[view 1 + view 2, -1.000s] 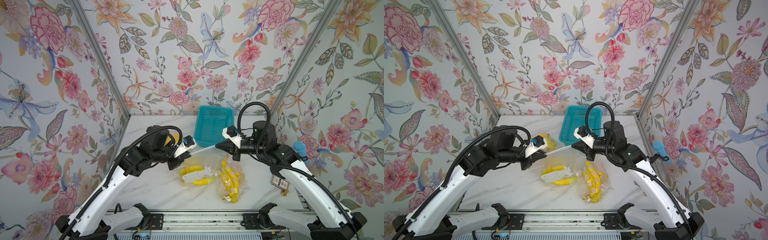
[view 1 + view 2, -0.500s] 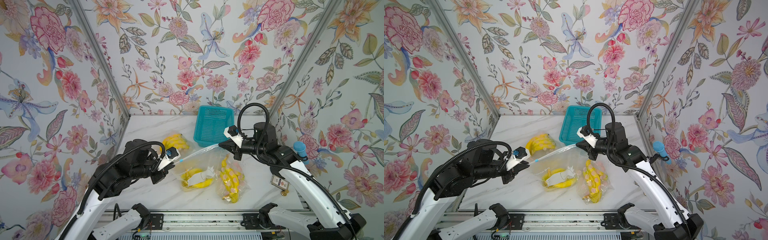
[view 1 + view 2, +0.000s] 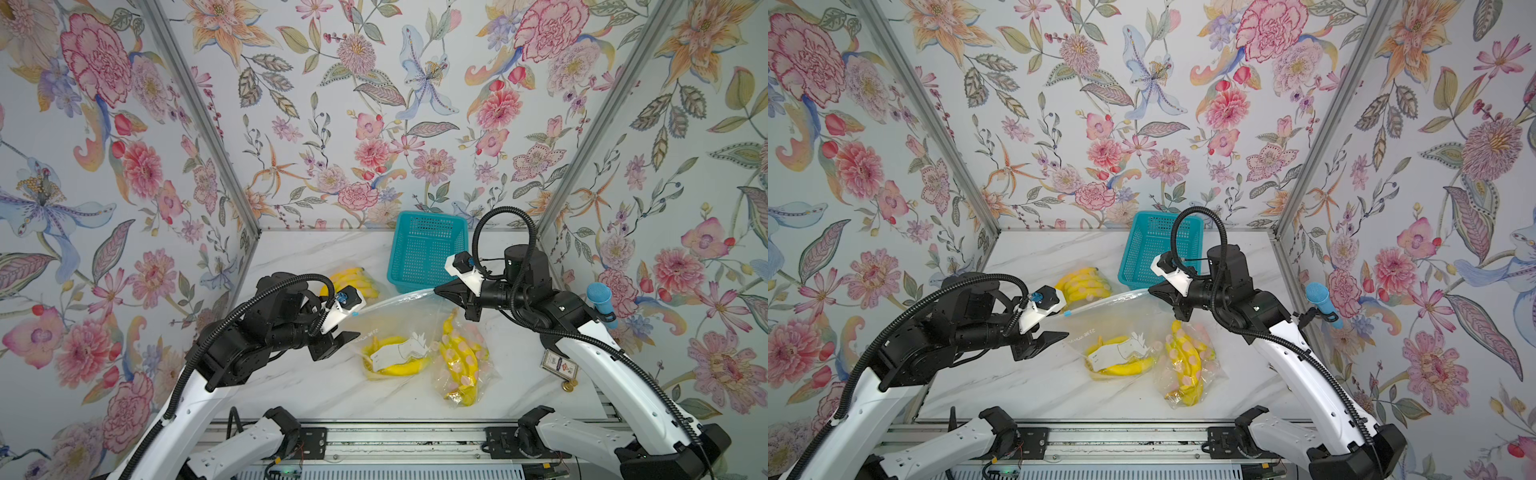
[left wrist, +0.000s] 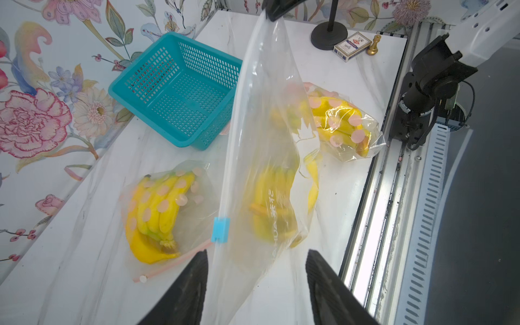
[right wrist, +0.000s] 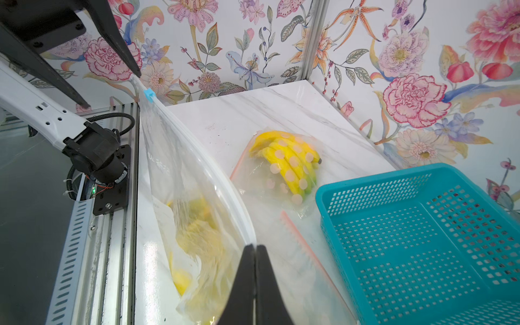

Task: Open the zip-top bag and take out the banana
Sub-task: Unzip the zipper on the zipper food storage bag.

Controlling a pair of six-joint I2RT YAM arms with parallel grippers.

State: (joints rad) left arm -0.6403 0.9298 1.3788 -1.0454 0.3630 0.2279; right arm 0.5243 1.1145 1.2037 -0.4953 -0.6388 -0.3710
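Right tool (image 3: 439, 291) level, tight on zip-top bag (image 3: 399, 320)

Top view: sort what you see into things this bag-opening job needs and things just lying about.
Job: zip-top bag, its blue slider, banana inside, right fingers shut on its edge, left fingers open.

Lying about: teal basket, rear dotted banana bag, front dotted banana bag, card box, gold chess piece, blue microphone.
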